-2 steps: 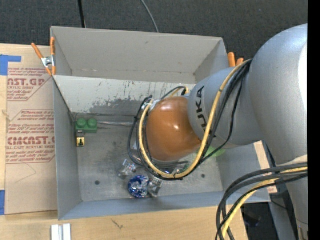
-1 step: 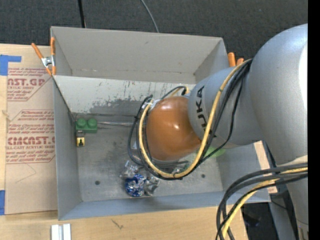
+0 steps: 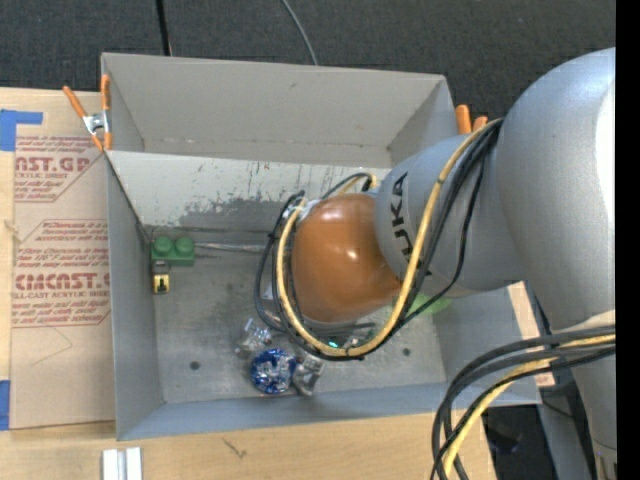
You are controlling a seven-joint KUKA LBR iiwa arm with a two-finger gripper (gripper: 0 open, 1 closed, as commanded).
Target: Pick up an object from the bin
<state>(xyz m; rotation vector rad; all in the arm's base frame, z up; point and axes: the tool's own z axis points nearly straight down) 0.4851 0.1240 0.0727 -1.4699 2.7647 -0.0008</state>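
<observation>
My gripper (image 3: 262, 340) pokes out from under the orange cover, low over the front middle of the bin floor. A shiny blue ball (image 3: 269, 371) lies right below it near the front wall, close against the gripper's metal parts. Whether the ball is gripped or just beside the gripper cannot be made out. A green brick (image 3: 172, 250) with two studs lies at the left wall, well away from the gripper. Just in front of the brick sits a small yellow and black piece (image 3: 161, 283).
The arm and its orange cover hang over the right half of the bin and hide the floor beneath. A sliver of something light green (image 3: 428, 304) peeks out under the arm at the right. Bare floor lies between the brick and the ball.
</observation>
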